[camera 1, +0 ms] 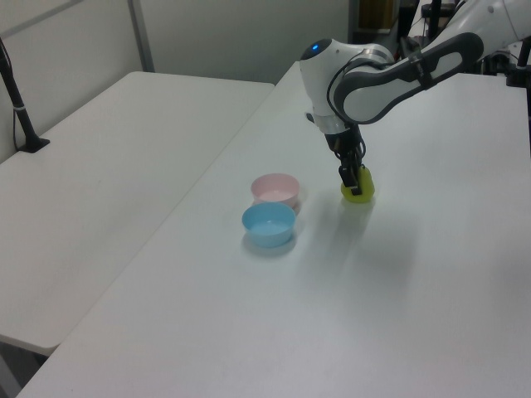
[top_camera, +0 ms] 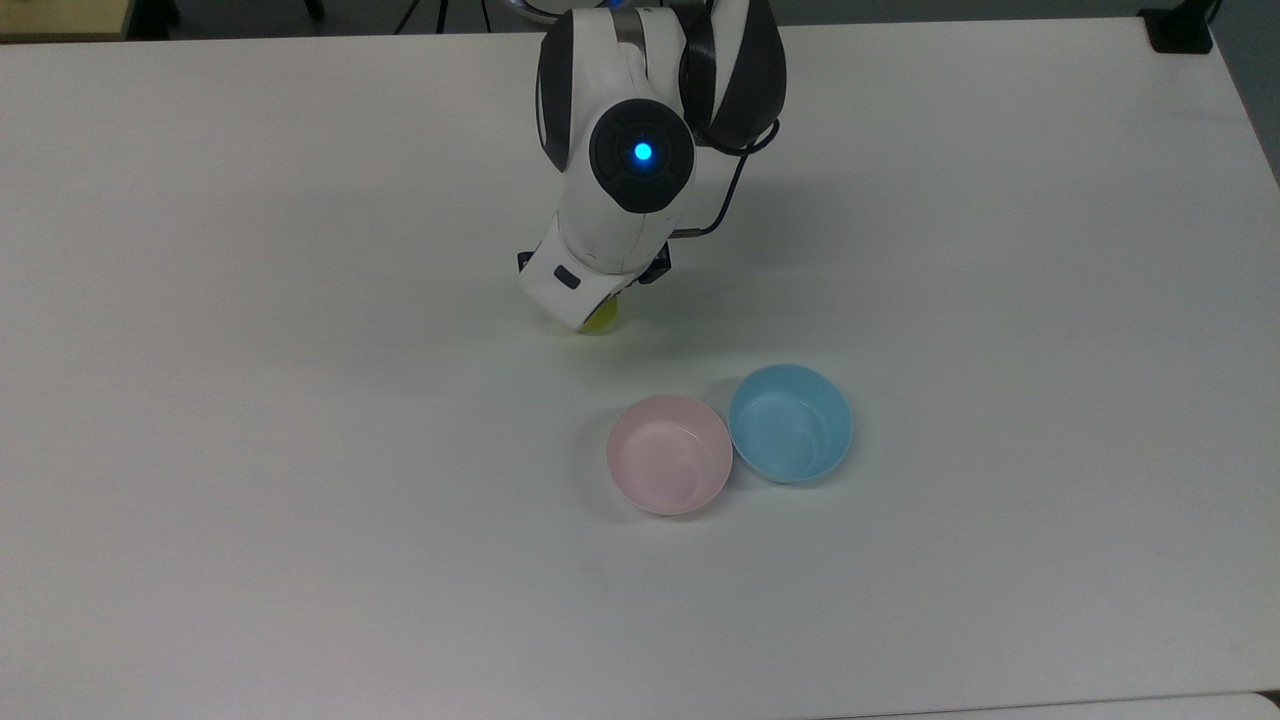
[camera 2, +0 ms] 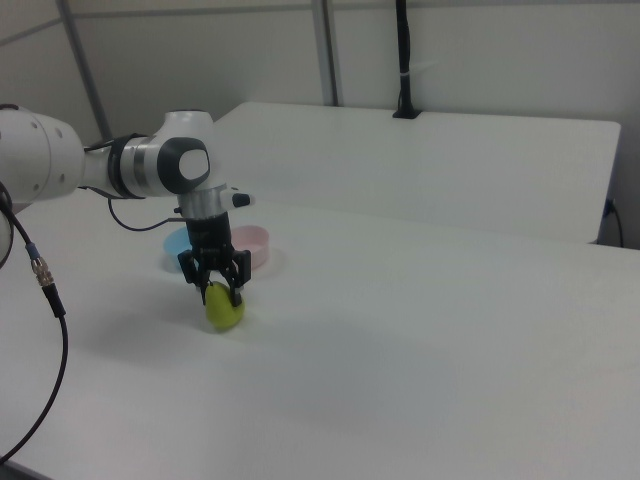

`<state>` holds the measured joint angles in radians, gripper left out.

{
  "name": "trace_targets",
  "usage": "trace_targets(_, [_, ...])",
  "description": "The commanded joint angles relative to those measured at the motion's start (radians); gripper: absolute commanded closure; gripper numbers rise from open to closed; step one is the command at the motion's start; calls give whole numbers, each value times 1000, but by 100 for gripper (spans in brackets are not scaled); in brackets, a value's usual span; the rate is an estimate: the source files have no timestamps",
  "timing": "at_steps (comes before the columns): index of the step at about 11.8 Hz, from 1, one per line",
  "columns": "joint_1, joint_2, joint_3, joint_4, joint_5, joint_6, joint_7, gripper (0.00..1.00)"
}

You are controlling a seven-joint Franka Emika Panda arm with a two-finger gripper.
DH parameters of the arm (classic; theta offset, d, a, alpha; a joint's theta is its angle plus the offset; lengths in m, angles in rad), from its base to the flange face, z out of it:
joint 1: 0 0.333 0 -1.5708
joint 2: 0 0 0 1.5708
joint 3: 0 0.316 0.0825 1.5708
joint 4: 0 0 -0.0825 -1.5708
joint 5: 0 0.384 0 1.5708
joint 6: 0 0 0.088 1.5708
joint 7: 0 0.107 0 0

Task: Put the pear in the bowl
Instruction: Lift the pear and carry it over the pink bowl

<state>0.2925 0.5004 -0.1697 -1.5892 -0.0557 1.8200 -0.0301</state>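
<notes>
Your white table (top_camera: 300, 500) has broad bare surface on every side of the work area. In the top view its far edge runs along the top of the frame and the near edge shows at the bottom right corner; a second white table (camera 1: 108, 166) stands beside it on the left view's left, with a narrow gap between the two.

You have the gripper (camera 2: 217, 291) down over the pear (camera 2: 225, 309), its two fingers straddling the fruit's upper part in the right view. The jaws are spread about as wide as the pear's neck, and you cannot tell from these views whether the pads are pressing on it. The pear sits on the table with its base down, well apart from the two bowls.

The pear reads as yellow-green, rounded and wide at the bottom. In the top view you get a mere sliver of it (top_camera: 603, 318) under the arm's (top_camera: 625, 170) white wrist housing; the stem and neck are hidden there. In the left view a dark finger (camera 1: 352, 177) covers part of its (camera 1: 360, 189) top.

The pink bowl (top_camera: 669, 453) stands upright, and the light blue bowl (top_camera: 790, 422) is just beside it on the top view's right, rims touching or nearly so. In the right view the arm partly covers both bowls, the pink one (camera 2: 255, 244) showing more than the blue (camera 2: 178, 243).
</notes>
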Motion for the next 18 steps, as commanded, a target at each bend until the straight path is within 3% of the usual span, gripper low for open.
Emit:
trace_targets(1, [11, -110, -11, -22, 0, -7, 6, 80])
trace_targets(5, [-2, -128, -20, 118, 125, 7, 54, 77])
trace_targets(10, [8, -13, -10, 127, 126, 459, 272, 71])
trace_targets(15, [45, 139, -5, 213, 125, 513, 314, 67])
trace_targets(18, [68, 190, -5, 204, 109, 512, 309, 53])
